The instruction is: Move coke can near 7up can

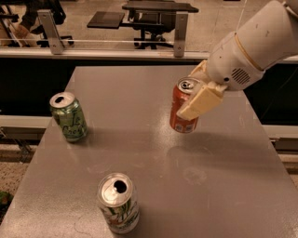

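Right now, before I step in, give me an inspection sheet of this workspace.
Surface: grey matte tabletop, carrying two standing cans.
Job's things: orange-red metal coke can, gripped, seemingly lifted off the table; white metal 7up can with green streaks, upright near the front edge.
Clutter: all-green metal can, upright, left side.
Grippers: cream two-finger end effector, shut on the coke can, right of centre.
Cables: nothing seen.
Surroundings: metal rail behind the table; dark office furniture beyond.
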Robot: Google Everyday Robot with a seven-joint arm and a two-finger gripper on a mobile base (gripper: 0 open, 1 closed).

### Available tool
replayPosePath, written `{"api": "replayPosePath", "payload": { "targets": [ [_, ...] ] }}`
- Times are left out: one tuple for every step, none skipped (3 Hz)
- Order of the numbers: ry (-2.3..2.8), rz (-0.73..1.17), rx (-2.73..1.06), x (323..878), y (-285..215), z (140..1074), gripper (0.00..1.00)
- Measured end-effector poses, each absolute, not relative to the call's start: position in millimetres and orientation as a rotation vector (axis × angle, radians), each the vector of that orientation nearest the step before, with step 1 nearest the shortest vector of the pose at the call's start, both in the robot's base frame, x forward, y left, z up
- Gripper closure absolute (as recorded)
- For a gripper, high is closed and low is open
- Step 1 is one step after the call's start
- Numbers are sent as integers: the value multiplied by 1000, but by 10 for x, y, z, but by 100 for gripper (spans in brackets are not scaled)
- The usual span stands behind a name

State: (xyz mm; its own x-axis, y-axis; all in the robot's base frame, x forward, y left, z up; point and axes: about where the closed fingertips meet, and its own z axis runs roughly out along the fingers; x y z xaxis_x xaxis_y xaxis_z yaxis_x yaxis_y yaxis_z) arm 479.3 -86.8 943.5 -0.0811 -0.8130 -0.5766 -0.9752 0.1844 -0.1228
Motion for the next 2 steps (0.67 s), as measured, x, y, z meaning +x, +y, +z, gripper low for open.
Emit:
{"api": "replayPosePath", "payload": {
  "targets": [
    [1917, 437, -1771, 4569, -816, 9409, 100],
    [1916, 445, -1791, 4525, -816, 9399, 100]
  ]
}}
